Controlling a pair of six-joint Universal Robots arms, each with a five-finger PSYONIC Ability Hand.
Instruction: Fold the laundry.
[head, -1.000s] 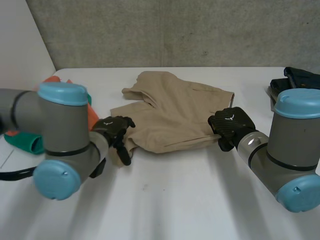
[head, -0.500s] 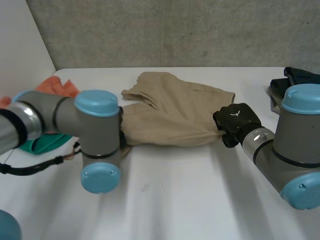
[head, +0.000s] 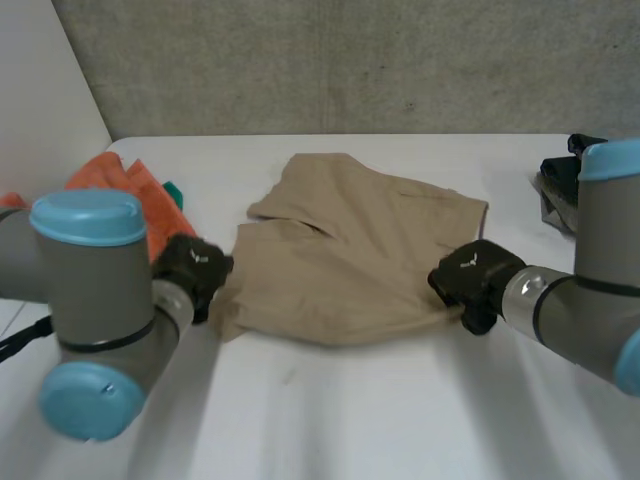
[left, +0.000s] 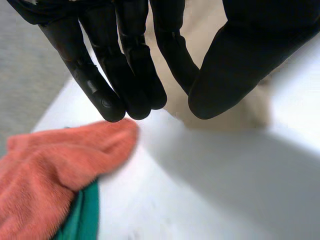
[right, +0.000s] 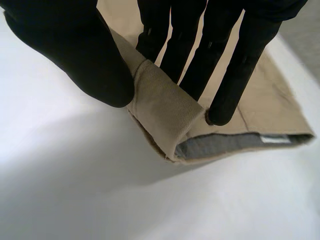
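Orange cloth atop green cloth, table left side; dark bundle right edge.

light: bright, diffuse, probably overhead | table: evenly lit white | wall: dimmer, grey

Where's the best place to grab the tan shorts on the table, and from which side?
Take the tan shorts by the two corners of their near edge, coming from the robot's side. The cloth there is doubled over and thick, so it should pinch easily; the right hand has one corner between thumb and fingers, the left hand is at the other.
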